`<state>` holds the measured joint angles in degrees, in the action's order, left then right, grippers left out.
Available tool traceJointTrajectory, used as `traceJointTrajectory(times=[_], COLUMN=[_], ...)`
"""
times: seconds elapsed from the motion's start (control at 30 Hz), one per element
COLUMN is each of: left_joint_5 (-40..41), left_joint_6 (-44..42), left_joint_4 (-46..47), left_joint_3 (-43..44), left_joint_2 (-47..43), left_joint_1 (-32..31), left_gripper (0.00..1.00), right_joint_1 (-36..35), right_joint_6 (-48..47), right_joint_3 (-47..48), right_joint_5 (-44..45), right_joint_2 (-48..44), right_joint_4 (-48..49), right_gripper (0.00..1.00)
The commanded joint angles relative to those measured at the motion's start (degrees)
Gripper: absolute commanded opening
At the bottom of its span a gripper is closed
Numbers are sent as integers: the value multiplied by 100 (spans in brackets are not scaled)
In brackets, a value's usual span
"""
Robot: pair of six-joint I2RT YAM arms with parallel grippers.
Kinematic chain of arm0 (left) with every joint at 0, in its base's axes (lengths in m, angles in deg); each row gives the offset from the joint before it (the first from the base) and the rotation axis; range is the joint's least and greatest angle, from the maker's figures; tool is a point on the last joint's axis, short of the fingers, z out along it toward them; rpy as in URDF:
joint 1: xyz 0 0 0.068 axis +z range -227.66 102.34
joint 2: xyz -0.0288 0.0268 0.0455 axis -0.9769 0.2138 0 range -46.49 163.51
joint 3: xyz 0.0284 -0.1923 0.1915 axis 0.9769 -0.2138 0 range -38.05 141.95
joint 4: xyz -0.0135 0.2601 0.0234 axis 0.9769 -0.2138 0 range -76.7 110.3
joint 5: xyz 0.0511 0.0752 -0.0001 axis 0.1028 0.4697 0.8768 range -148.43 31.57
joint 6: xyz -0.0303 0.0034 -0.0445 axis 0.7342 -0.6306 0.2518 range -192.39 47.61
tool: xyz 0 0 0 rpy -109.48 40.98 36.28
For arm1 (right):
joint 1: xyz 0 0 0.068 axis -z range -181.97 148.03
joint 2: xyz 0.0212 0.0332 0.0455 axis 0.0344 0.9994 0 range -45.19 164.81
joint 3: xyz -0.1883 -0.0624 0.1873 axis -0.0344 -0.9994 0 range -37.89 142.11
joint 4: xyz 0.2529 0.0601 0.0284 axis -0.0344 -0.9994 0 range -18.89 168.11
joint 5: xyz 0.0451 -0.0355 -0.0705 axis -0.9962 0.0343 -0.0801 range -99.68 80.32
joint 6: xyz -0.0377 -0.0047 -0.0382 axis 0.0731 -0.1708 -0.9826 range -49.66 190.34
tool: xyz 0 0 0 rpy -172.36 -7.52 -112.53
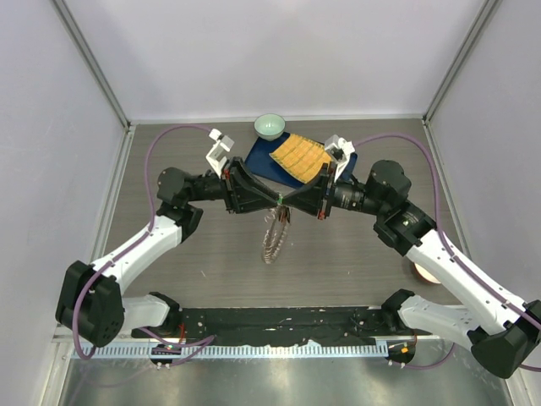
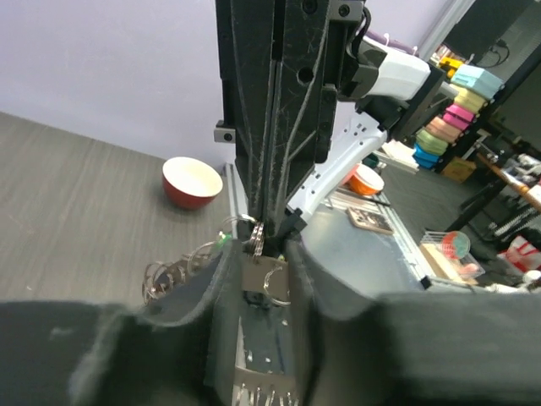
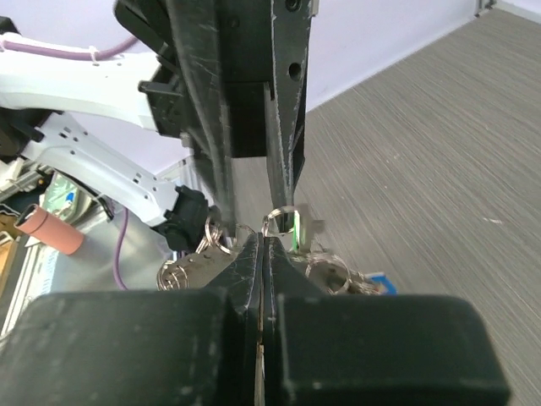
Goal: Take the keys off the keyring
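The keyring (image 1: 272, 239), a wire loop fringed with silvery keys, hangs above the table's middle, below my two grippers, which meet tip to tip. My right gripper (image 3: 265, 241) is shut on a small wire ring (image 3: 282, 218) at the top of the bunch, beside a green key head (image 3: 295, 237). The jaws of my left gripper (image 2: 260, 254) stand a little apart, with a flat silvery key (image 2: 258, 275) and a small ring in the gap. More keys (image 2: 169, 275) dangle to its left. In the top view the left gripper (image 1: 275, 200) and right gripper (image 1: 288, 201) almost touch.
A pale green bowl (image 1: 269, 126) stands at the back, next to a blue board (image 1: 264, 156) with a yellow cloth (image 1: 301, 158) on it. A red bowl (image 1: 423, 272) sits by the right arm. Grey walls close in the table on three sides.
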<state>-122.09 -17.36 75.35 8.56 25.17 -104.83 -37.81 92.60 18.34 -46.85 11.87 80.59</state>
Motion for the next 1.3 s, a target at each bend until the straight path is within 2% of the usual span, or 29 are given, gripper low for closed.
traceJointTrajectory(times=[0.0,0.07,0.1,0.13,0.17,0.2,0.27,0.33,0.43,0.47,0.53,0.57,0.6,0.7,0.77,0.83,0.87,0.93,0.97,1.03,1.17,1.27], left_joint_5=[-68,229,431,651,905,1421,1864,2094,1884,1857,1813,1813,1813,2180,2883,3375,3847,4316,4640,4993,4758,4390], left_joint_6=[-824,-1843,-2281,-2660,-3360,-3628,-4093,-4271,-4290,-4281,-4324,-4368,-4438,-4632,-4493,-3712,-3335,-2511,-2314,-1919,-1609,-1591], left_joint_4=[-1077,-1853,-2710,-3119,-3471,-3979,-4290,-4686,-4924,-4968,-5030,-5047,-5022,-4907,-4585,-4136,-3533,-2889,-2346,-2122,-1928,-1577], left_joint_3=[235,208,199,199,191,182,199,427,761,831,1007,1051,1087,974,790,613,325,-45,-386,-591,-741,-846], left_joint_2=[-283,-677,-862,-1038,-1188,-1485,-1698,-1778,-1673,-1647,-1611,-1602,-1594,-1480,-1295,-1190,-1181,-1224,-1242,-1181,-952,-952], left_joint_1=[55,72,72,72,72,72,72,72,72,72,72,72,72,72,90,169,195,195,195,195,204,195], left_gripper=[44,47,50,51,52,58,63,64,62,62,61,61,62,61,59,58,59,61,62,62,61,61], right_joint_1=[24,24,24,24,24,24,24,24,24,24,24,24,24,24,15,6,6,-90,-151,-353,-635,-802], right_joint_6=[-880,-1320,-1434,-1557,-1758,-1882,-2198,-2384,-2314,-2331,-2761,-2928,-3121,-3193,-3254,-3342,-3403,-3299,-3264,-3193,-2912,-2789], right_joint_3=[527,801,1037,1126,1180,1241,1250,1145,925,969,1975,2397,2967,3384,3639,3755,3834,3861,3852,3896,4159,4125], right_joint_5=[306,350,342,324,298,193,43,52,-53,-62,513,587,597,246,376,674,963,1420,1806,2186,2898,3206], right_joint_2=[-134,-29,-2,16,16,-19,-63,-151,-239,-143,555,804,990,1395,1658,1817,2000,2151,2239,2353,2582,2478], right_joint_4=[-729,-1386,-1565,-1706,-1898,-1961,-2058,-1910,-1190,-1310,-2386,-3524,-3883,-4693,-5475,-6237,-6503,-6986,-7120,-7453,-7684,-7360], right_gripper=[1,1,1,1,1,1,1,1,1,1,1,1,1,1,1,1,1,1,1,1,1,1])
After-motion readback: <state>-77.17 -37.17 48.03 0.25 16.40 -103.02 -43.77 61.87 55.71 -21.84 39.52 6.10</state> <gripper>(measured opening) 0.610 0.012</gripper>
